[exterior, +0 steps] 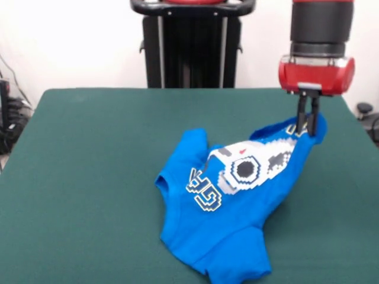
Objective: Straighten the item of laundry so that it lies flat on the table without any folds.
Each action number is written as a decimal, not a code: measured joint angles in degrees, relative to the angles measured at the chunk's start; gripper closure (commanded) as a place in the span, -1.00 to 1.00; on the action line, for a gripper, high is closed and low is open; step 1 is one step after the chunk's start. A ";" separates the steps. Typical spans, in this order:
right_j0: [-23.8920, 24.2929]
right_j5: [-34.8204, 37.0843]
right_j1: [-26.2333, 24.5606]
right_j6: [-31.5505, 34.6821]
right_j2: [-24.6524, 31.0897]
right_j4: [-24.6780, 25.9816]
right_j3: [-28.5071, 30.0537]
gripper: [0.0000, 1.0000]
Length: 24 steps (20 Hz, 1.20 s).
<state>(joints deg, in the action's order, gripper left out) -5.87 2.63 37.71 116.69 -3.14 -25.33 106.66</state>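
The table [89, 148] carries the shirt [237, 231], which lies crumpled from its middle toward the near edge, one corner lifted toward the far right corner. It looks light, soft and limp, so it will likely drag and fold instead of sliding stiffly; hems and corners seem the best holds. The gripper [308, 125] is pinched onto that raised corner

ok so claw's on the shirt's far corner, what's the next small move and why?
Probably pull that edge outward and slightly up, away from the shirt's bulk. The claw looks shut on the hem corner of the blue T-shirt, lifted off the green table, while the shirt lies bunched with folds across the print. Tension should draw those folds out.
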 measured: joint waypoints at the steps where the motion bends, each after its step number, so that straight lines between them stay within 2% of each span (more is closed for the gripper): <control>1: -0.22 -0.93 -0.75 0.74 0.20 -0.86 -0.01 1.00; 12: -6.90 -2.87 -5.42 7.17 0.29 -11.89 -0.01 1.00; 20: -15.66 -0.86 -8.17 11.86 -2.12 -20.14 -3.65 1.00; 21: -17.59 1.30 -8.81 12.97 -3.22 -20.84 -5.44 -1.00; 24: -18.34 2.56 -9.13 13.34 -3.96 -20.82 -6.30 -1.00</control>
<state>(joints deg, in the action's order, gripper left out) -24.21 5.19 28.58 130.04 -7.10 -46.15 100.36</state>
